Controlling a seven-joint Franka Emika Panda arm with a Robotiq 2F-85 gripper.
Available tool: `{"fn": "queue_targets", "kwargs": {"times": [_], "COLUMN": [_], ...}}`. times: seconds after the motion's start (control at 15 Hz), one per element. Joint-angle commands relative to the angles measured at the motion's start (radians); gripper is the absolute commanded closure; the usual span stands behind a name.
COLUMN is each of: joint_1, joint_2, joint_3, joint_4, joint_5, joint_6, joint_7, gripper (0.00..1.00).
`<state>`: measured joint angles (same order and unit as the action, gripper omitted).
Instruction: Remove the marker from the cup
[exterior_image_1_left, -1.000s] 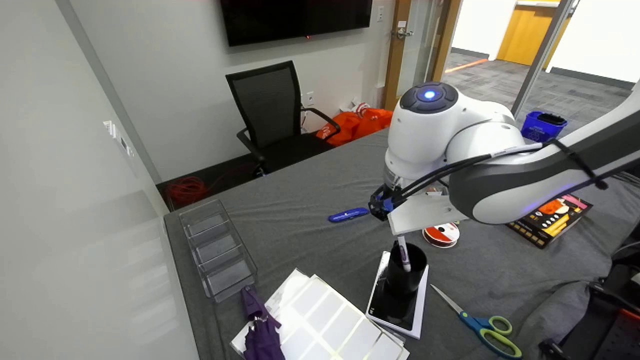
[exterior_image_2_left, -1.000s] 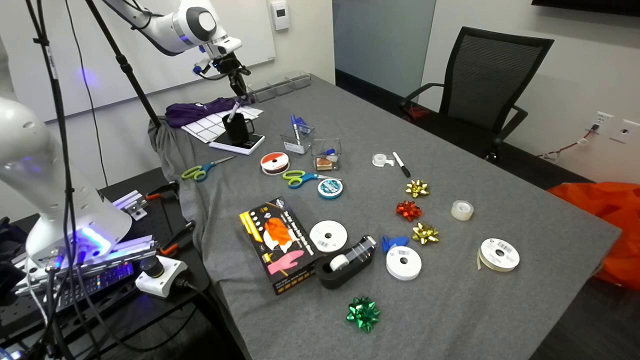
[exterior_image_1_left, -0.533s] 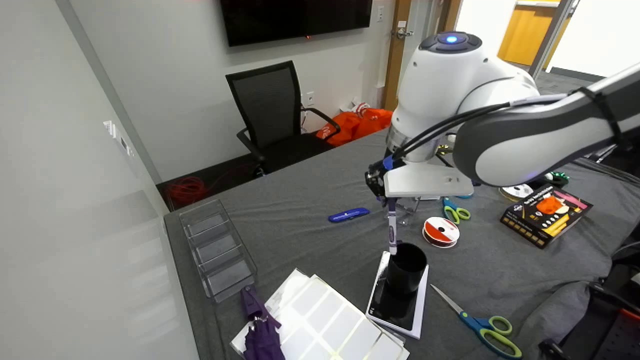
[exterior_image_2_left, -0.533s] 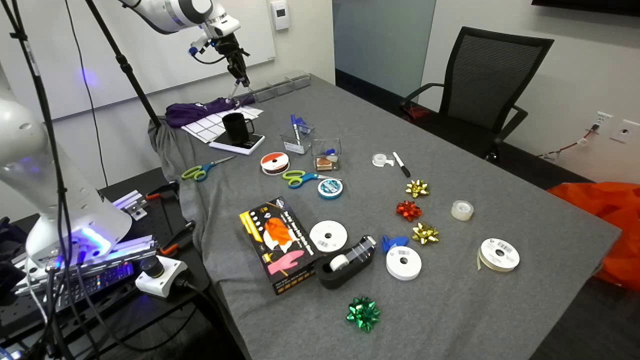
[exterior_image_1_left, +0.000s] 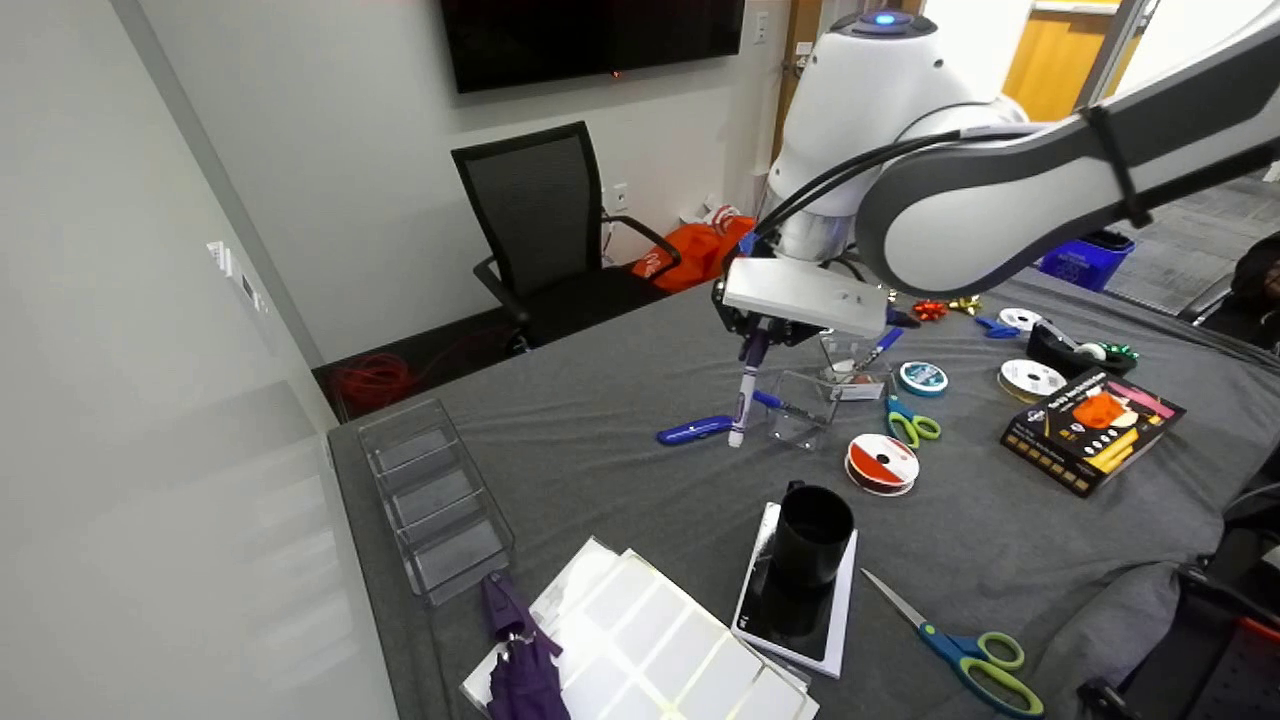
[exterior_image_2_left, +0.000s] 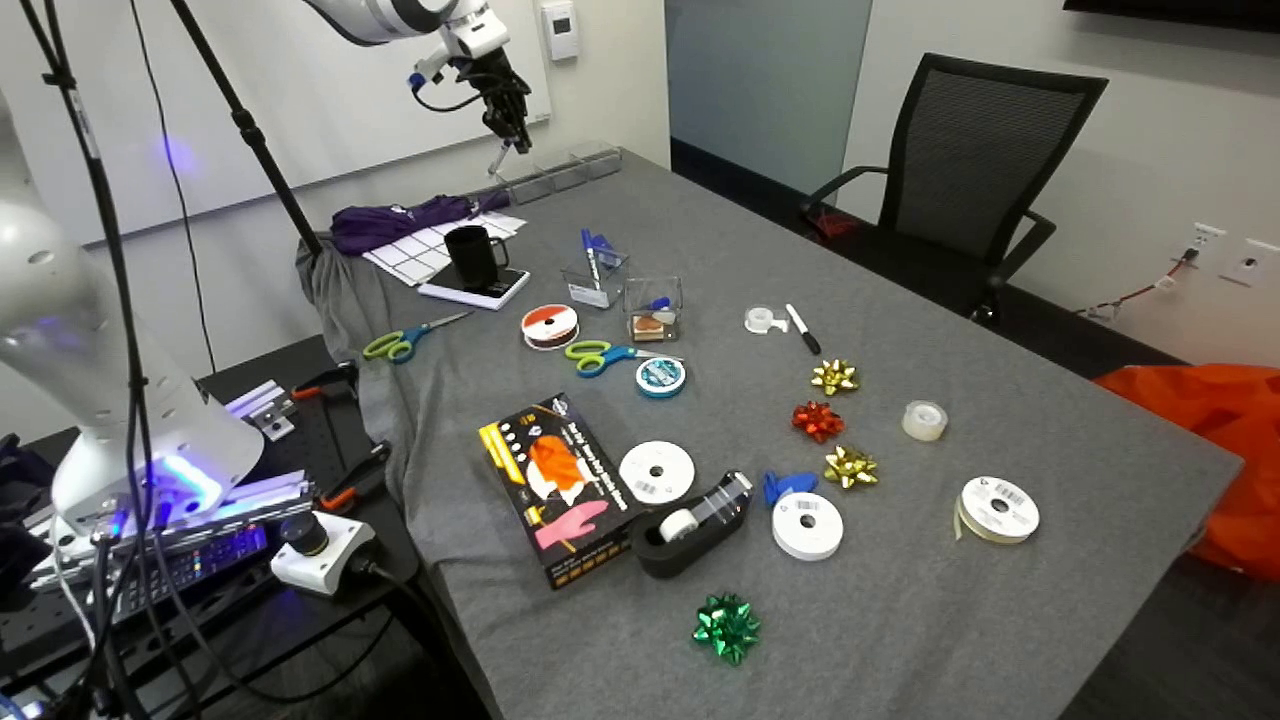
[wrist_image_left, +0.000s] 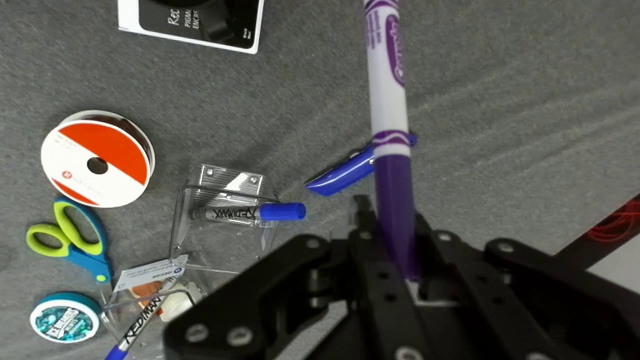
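Note:
The marker is white with a purple cap; it shows in the wrist view (wrist_image_left: 389, 110) and in both exterior views (exterior_image_1_left: 745, 398) (exterior_image_2_left: 498, 160). My gripper (wrist_image_left: 395, 222) is shut on its purple end, and the white end points down and away. In both exterior views my gripper (exterior_image_1_left: 757, 345) (exterior_image_2_left: 517, 142) holds the marker above the table, apart from the cup. The black cup (exterior_image_1_left: 808, 555) (exterior_image_2_left: 472, 260) stands upright on a flat black-and-white box (exterior_image_1_left: 785, 625), and no marker sticks out of it. In the wrist view only a bit of the cup (wrist_image_left: 216, 20) shows at the top edge.
A blue knife (exterior_image_1_left: 695, 430) and a clear holder (exterior_image_1_left: 800, 432) with a blue-capped marker lie beneath the gripper. A ribbon spool (exterior_image_1_left: 882, 463), scissors (exterior_image_1_left: 965, 645), white sheets (exterior_image_1_left: 650, 650), a clear tray (exterior_image_1_left: 435, 500) and a purple umbrella (exterior_image_1_left: 525, 660) lie around the cup.
The marker was inside the cup a second ago. My gripper has lifted it out and moved it away from the cup, over the table near the blue knife. The cup has stayed in place.

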<state>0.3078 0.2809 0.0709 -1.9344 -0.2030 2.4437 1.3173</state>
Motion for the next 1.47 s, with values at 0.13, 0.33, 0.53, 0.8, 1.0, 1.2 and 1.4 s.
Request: {"fn": "queue_targets", "kwargs": {"times": [0.13, 0.33, 0.53, 0.8, 1.0, 1.2, 1.4], "joint_1": [0.022, 0.021, 0.039, 0.075, 0.1, 0.115, 0.125], "joint_2": [0.205, 0.311, 0.411, 0.491, 0.518, 0.523, 0.49], "joint_3": [-0.039, -0.043, -0.067, -0.117, -0.15, -0.168, -0.176], "joint_4": [0.136, 0.208, 0.301, 0.389, 0.433, 0.454, 0.433], "joint_5": [-0.031, 0.015, 0.022, -0.002, -0.02, -0.046, -0.085], "joint_6": [0.015, 0.061, 0.061, -0.003, -0.076, -0.119, -0.148], "joint_7": [0.138, 0.148, 0.171, 0.184, 0.189, 0.184, 0.176], "gripper": [0.96, 0.96, 0.96, 0.59, 0.39, 0.19, 0.01]}}
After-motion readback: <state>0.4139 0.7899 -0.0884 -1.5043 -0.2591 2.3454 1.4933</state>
